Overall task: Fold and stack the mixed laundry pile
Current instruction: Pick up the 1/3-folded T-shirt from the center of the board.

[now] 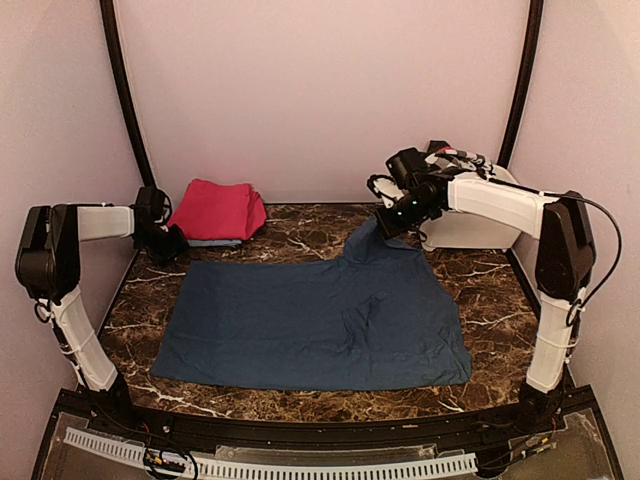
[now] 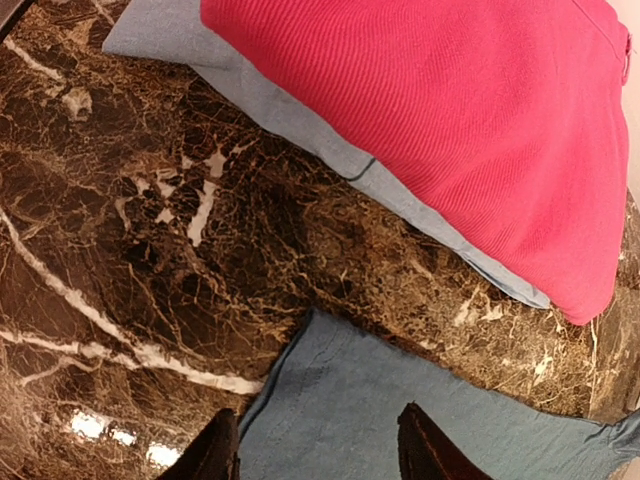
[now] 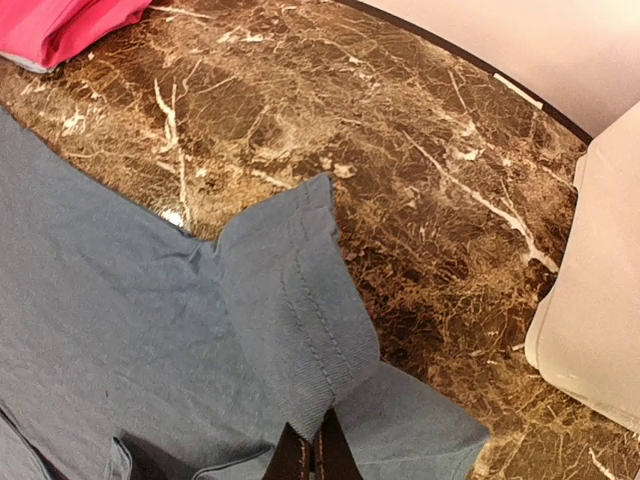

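Note:
A navy-blue sheet (image 1: 320,320) lies spread flat on the marble table. My right gripper (image 1: 390,222) is shut on its far right hemmed corner (image 3: 300,330) and holds it lifted above the table. My left gripper (image 1: 165,243) is open, its fingertips (image 2: 212,455) hovering over the sheet's far left corner (image 2: 340,410), empty. A folded magenta-pink cloth (image 1: 216,210) lies on a folded light-blue piece (image 2: 300,130) at the far left. The checked garment is at the top of the white tub.
A white plastic tub (image 1: 470,225) stands at the far right, behind my right arm; its wall shows in the right wrist view (image 3: 590,300). Bare marble (image 1: 300,235) lies between the stack and the tub.

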You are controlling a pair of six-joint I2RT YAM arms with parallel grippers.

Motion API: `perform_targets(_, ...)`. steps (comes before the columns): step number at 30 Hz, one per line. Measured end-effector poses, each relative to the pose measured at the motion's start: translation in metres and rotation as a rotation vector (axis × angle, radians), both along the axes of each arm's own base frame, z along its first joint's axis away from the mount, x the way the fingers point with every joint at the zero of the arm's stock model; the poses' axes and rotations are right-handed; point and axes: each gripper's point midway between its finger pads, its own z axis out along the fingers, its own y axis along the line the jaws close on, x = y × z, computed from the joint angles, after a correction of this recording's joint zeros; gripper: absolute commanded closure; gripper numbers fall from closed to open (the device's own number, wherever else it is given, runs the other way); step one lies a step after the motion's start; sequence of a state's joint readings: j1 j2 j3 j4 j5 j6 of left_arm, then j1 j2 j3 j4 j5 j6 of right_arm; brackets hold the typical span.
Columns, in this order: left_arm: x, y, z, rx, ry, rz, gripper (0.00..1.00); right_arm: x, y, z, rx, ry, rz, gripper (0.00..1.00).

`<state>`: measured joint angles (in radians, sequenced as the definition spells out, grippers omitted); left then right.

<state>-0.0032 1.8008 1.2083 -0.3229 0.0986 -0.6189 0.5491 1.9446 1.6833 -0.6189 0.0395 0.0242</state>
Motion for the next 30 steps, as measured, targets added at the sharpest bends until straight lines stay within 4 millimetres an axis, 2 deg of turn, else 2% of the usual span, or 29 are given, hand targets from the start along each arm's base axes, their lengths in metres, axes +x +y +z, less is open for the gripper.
perform_targets(5, -0.001, 0.002, -0.01, 0.015, 0.022, -0.004, 0.55, -0.024, -0.003, -0.007, -0.031, 0.032, 0.017, 1.0)
perform_targets(9, 0.0, 0.002, -0.023, 0.019, 0.048, -0.012, 0.57, -0.038, -0.011, -0.009, -0.05, 0.047, 0.013, 1.0)
perform_targets(15, 0.003, 0.001, -0.033, 0.024, 0.064, -0.03, 0.6, -0.052, -0.021, 0.008, -0.04, 0.029, 0.001, 1.0)
perform_targets(20, 0.013, 0.0, -0.033, 0.038, 0.054, -0.05, 0.64, -0.057, -0.023, 0.017, -0.031, 0.019, 0.002, 1.0)
perform_targets(30, 0.025, -0.007, -0.043, 0.117, 0.076, -0.104, 0.68, -0.061, -0.022, 0.014, -0.036, 0.034, 0.002, 1.0)
